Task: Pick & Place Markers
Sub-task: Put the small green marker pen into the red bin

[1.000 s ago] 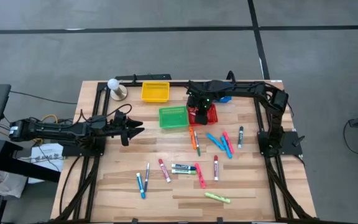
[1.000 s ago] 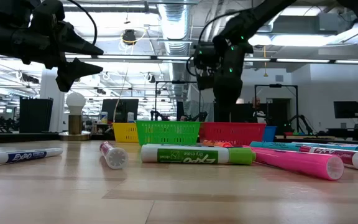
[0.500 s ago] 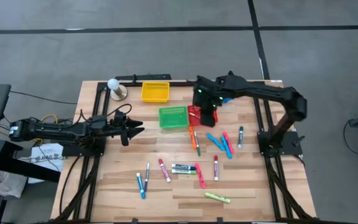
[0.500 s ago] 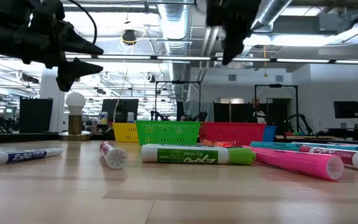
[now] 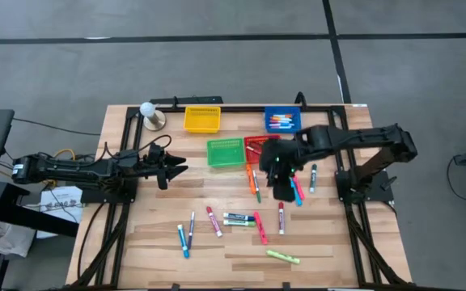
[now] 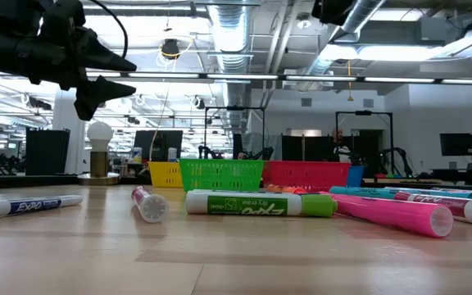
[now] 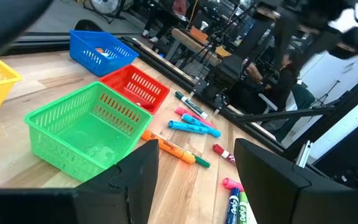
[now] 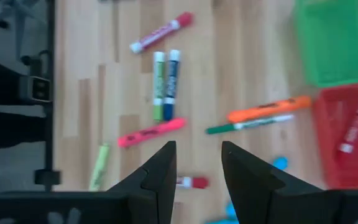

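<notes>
The right pincer, open and empty above the markers on the tabletop, should straddle 1 barrel squarely before closing.

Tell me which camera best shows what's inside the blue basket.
The high view: it looks straight down into the blue basket, with several markers inside. The left wrist view shows it slanted, contents barely visible. The low view shows only a sliver. The right wrist view misses it.
</notes>
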